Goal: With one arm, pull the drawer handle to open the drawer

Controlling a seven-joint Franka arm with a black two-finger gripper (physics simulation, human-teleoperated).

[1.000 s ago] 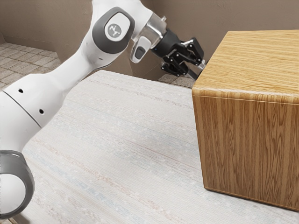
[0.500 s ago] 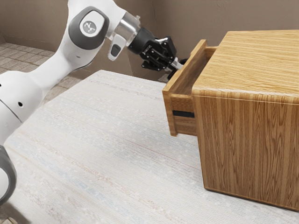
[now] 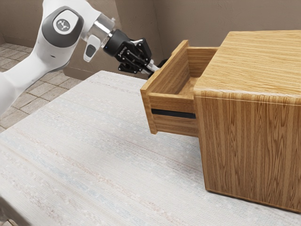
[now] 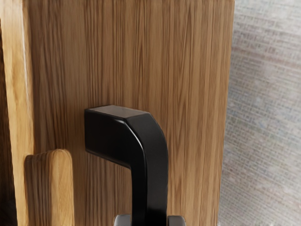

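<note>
At the cabinet's upper part, on the face turned toward the arm: drawer stands well out of the cabinet, its open top showing the wooden inside. A black rail strip runs along the drawer's near side, ending at the cabinet's front edge.

Cabinet sits on a pale, grainy table, at the exterior view's right. Tiled floor lies beyond the table, on the side away from the cabinet.

Gripper is at the drawer front, on the side farthest from the cabinet, level with the cabinet's upper half. Its fingers hold the handle on the front panel's face.

Wrist view, close on the drawer front panel: the black drawer handle stands off the wood and bends down toward the hand. Two grey fingertips press it from either side, so the claw is closed narrow on the drawer handle. Table surface shows past the panel's edge.
</note>
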